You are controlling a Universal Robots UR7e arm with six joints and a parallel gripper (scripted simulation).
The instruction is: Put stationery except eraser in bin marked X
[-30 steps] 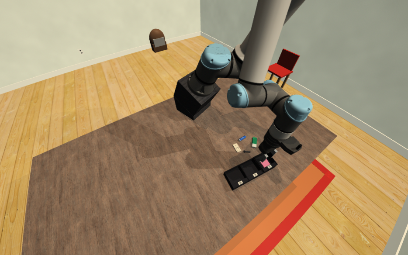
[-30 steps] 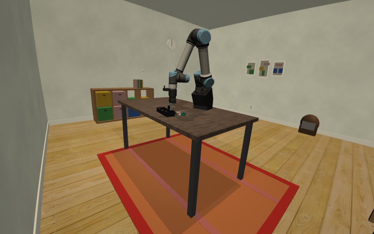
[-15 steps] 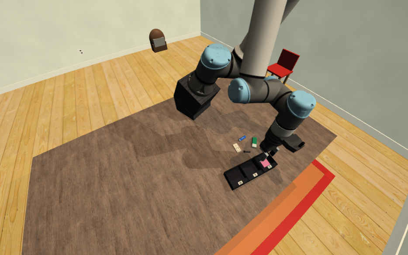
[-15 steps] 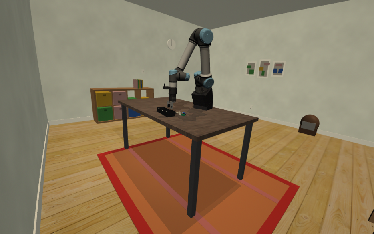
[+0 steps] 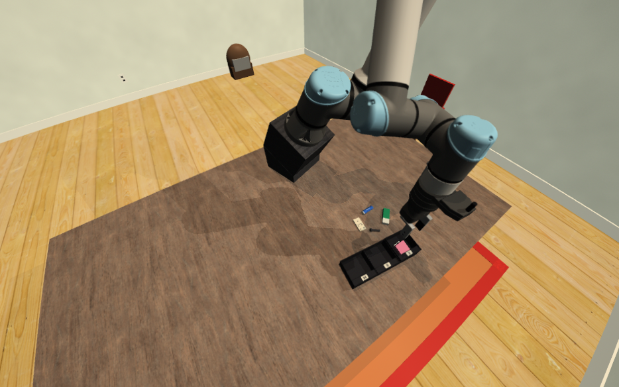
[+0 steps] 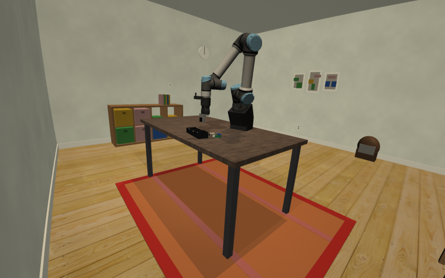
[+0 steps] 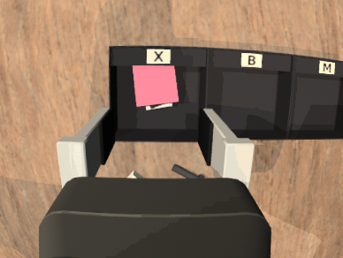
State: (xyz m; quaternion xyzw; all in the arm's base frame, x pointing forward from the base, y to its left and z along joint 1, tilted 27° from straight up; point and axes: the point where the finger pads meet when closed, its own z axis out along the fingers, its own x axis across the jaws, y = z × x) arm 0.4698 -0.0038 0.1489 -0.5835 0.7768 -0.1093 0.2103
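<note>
A row of three black bins (image 5: 353, 272) (image 6: 197, 132) stands near the table's right edge, marked X (image 7: 157, 56), B (image 7: 252, 60) and M (image 7: 327, 67). A pink sticky-note pad (image 5: 401, 247) (image 7: 156, 85) lies inside bin X, with a small white thing (image 7: 159, 107) at its lower edge. My gripper (image 5: 410, 226) (image 6: 202, 118) (image 7: 156, 125) hangs a little above the back side of bin X. It is open and empty. A blue pen-like thing (image 5: 367, 209) and a green and white block (image 5: 386, 215) lie on the table behind the bins.
A cream domino-like tile (image 5: 359, 224) (image 7: 133, 174) and a small black bolt (image 5: 374, 230) (image 7: 186, 171) lie on the table just behind the bins. The arm's black base (image 5: 294, 152) stands at the table's back. The table edge runs close to the right of the bins.
</note>
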